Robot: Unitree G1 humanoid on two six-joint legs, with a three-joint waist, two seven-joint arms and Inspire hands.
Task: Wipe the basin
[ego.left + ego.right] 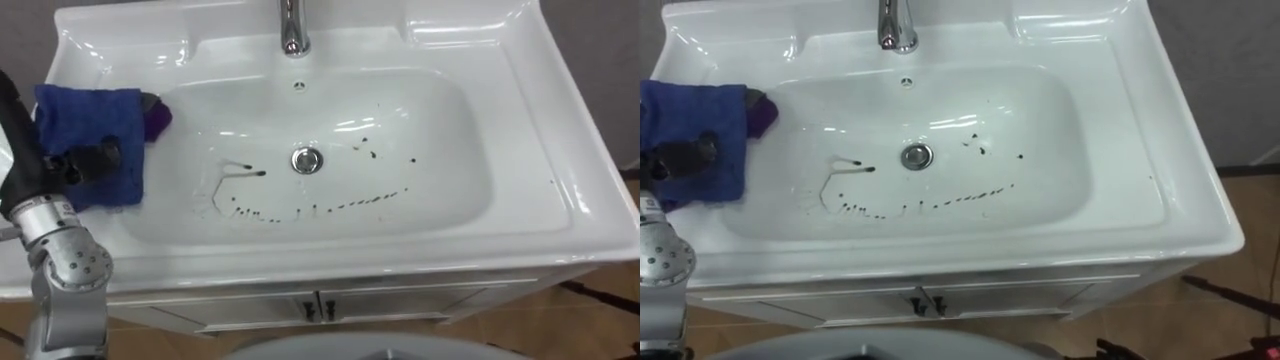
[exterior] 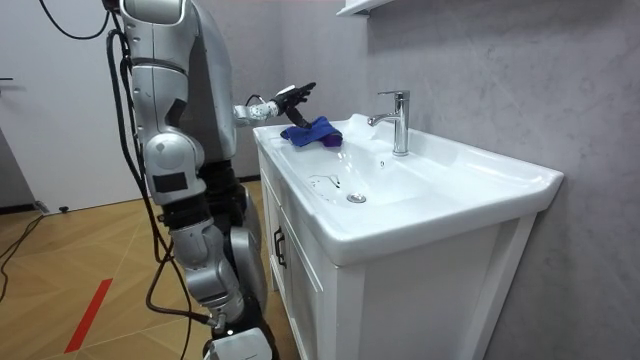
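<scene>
Robot's standing on the wood floor at the front of the white cabinet. Its left hand hovers, fingers out loose, just above the blue cloth bunched at the basin's far end. Faucet upright on the back edge, drain mid-bowl.

Head stereo pair: looks steeply down on the white ceramic basin from close range, above and behind the robot's left hand.
Left eye against right eye: same scene with a slight sideways offset; the hand sits nearer the frame edge in the right eye.
Room camera: stands well back on the floor, about level with the hand, and faces along the basin from the end farthest from the hand.
Shared field: basin bowl, chrome tap beyond the hand, and the hand itself.
</scene>
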